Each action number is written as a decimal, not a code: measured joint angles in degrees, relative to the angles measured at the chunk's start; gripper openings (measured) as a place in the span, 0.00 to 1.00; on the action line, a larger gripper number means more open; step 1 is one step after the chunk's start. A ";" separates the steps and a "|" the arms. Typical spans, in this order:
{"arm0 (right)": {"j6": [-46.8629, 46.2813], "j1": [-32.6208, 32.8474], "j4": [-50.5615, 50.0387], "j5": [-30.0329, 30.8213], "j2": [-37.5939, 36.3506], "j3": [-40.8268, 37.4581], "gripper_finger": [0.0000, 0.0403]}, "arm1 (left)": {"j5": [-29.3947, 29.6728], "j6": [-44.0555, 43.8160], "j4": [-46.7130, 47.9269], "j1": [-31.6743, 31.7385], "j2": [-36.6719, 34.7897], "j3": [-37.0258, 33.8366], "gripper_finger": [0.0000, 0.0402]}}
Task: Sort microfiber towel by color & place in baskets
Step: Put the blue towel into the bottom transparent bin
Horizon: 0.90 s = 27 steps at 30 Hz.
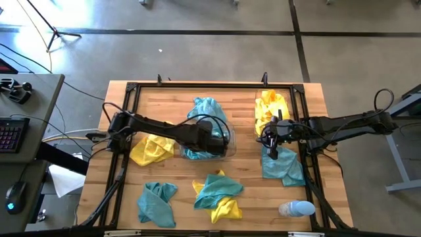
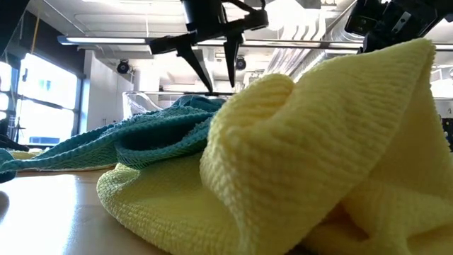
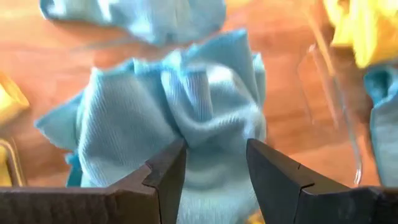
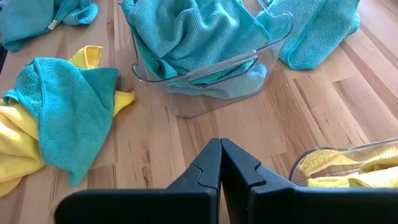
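Mostly crumpled teal towels (image 1: 209, 125) heaped in clear basket (image 1: 229, 139), left jaws open, right jaws closed.

You are in a robotics lab or workshop bay, not a home. The wooden table (image 1: 217, 164) stands on a bare grey concrete floor (image 1: 197, 46) crossed by dark seams. A black metal frame (image 1: 210, 85) rims the tabletop, and both arms are mounted to it. At your left sits a grey desk (image 1: 29, 131) with a keyboard (image 1: 12, 135) and mouse (image 1: 14, 196), cables trailing beside it. A tripod leg (image 1: 62, 33) shows on the floor nearby. The low view gives an open industrial ceiling with exposed ducting (image 2: 311, 49), strip lights (image 2: 127, 41) and a large window (image 2: 44, 99).
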<state>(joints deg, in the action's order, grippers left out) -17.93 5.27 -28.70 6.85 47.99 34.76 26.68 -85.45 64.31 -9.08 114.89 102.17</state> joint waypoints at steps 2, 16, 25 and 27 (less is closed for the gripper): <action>-0.01 -0.01 0.01 0.00 0.00 0.00 0.00 | 2.33 -0.37 0.16 0.09 0.08 0.00 0.40; -0.18 -0.01 0.03 0.00 0.00 0.00 0.00 | -5.68 -5.16 -13.96 3.13 0.65 -14.60 0.40; 0.23 -0.01 0.03 0.02 0.00 0.00 0.00 | -5.36 -5.58 -15.07 2.99 -0.48 -16.28 0.39; 0.39 -0.01 0.03 0.02 0.00 0.00 0.00 | -5.31 -5.51 -14.89 2.91 -2.15 -15.87 0.39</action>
<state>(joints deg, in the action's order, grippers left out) -17.54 5.26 -28.67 6.87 47.99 34.76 21.37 -90.95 49.42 -6.17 112.75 86.30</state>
